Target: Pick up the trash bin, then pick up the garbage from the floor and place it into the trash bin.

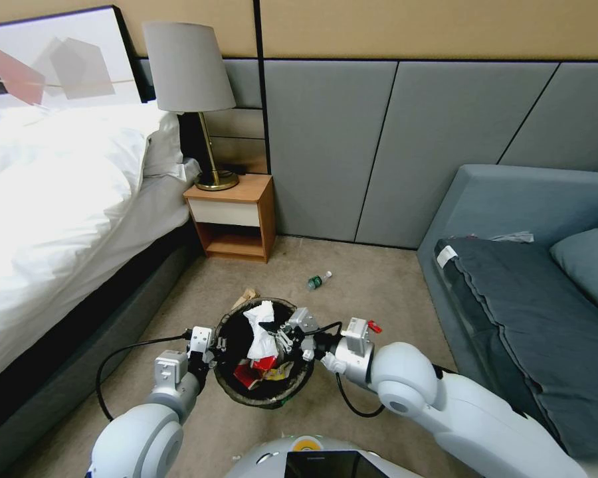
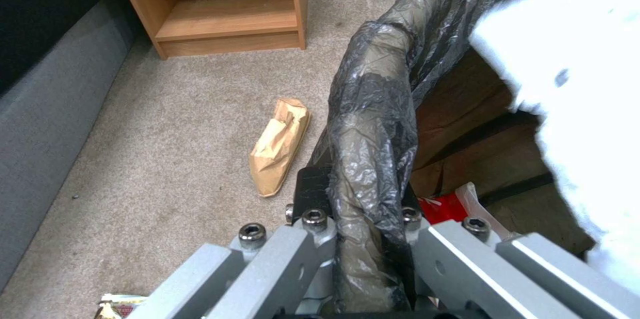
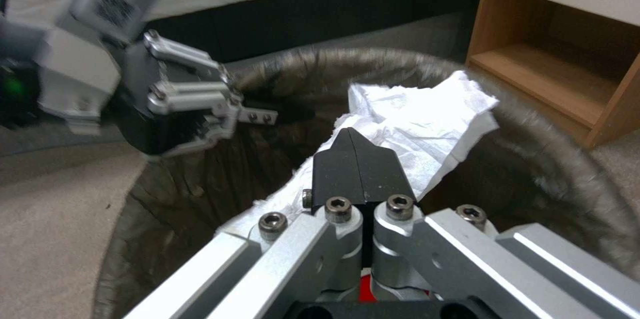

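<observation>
The small round white plastic trash bin (image 1: 267, 392) with a dark bag folded over its rim is held just above the beige carpet floor (image 1: 379, 285), between the bed and the sofa, with its mouth facing up. Most of its white wall is hidden under the bag and the arms. The left hand (image 1: 214, 345) is closed on the bin's rim at the bed side; in the left wrist view its fingers (image 2: 313, 194) pinch the crinkly bag there. The right hand (image 1: 282, 335) is over the bin's mouth, its two black tips pressed together on a big crumpled white paper wad (image 1: 260, 332) that stands tall, with its long side going up and down. Down inside the bin lie red and yellow wrappers (image 1: 262, 368), partly covered by the paper, and their writing is too small to read. A crumpled tan paper bag (image 2: 280, 146) lies on the floor just beside the bin, its long side pointing toward the wooden bedside cabinet (image 1: 236, 219). A small clear bottle with a green label (image 1: 319, 281) lies on its side farther off, cap toward the sofa; I cannot read the label.
</observation>
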`<state>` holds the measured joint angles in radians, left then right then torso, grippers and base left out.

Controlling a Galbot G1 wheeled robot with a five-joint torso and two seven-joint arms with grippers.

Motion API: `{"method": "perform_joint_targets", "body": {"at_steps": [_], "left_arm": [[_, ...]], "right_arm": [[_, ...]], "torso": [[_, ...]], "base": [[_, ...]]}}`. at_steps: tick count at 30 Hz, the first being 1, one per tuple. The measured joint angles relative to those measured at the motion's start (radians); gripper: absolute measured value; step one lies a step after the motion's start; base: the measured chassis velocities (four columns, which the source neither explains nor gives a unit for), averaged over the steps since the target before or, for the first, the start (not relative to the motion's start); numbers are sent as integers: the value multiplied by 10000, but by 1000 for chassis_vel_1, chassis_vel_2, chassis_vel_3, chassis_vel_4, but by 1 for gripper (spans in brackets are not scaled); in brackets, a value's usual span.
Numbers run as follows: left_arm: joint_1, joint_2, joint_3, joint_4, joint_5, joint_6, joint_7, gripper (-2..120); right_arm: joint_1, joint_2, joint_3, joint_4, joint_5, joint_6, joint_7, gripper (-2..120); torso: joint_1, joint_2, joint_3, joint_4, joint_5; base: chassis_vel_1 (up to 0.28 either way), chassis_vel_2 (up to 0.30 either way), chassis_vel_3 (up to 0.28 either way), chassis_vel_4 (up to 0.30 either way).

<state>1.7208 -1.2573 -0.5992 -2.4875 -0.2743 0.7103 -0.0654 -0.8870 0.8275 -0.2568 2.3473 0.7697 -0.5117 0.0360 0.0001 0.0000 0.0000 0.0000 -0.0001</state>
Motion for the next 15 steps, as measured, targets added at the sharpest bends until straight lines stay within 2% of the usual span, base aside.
{"method": "perform_joint_targets", "body": {"at_steps": [11, 13, 14, 15], "left_arm": [[81, 14, -30, -123, -21, 4, 0, 1], [94, 15, -34, -124, -22, 5, 2, 1], [94, 15, -34, -124, -22, 5, 2, 1], [95, 16, -36, -124, -27, 6, 4, 1]], "right_arm": [[40, 371, -512, -747, -825, 87, 40, 0], [64, 425, -584, -866, -904, 85, 47, 9], [64, 425, -584, -866, -904, 85, 47, 9], [63, 449, -609, -910, -954, 14, 80, 15]], "torso": [[0, 0, 0, 0, 0], [0, 0, 0, 0, 0], [0, 0, 0, 0, 0], [0, 0, 0, 0, 0]], "base": [[0, 0, 0, 0], [0, 0, 0, 0], [0, 0, 0, 0], [0, 0, 0, 0]]}}
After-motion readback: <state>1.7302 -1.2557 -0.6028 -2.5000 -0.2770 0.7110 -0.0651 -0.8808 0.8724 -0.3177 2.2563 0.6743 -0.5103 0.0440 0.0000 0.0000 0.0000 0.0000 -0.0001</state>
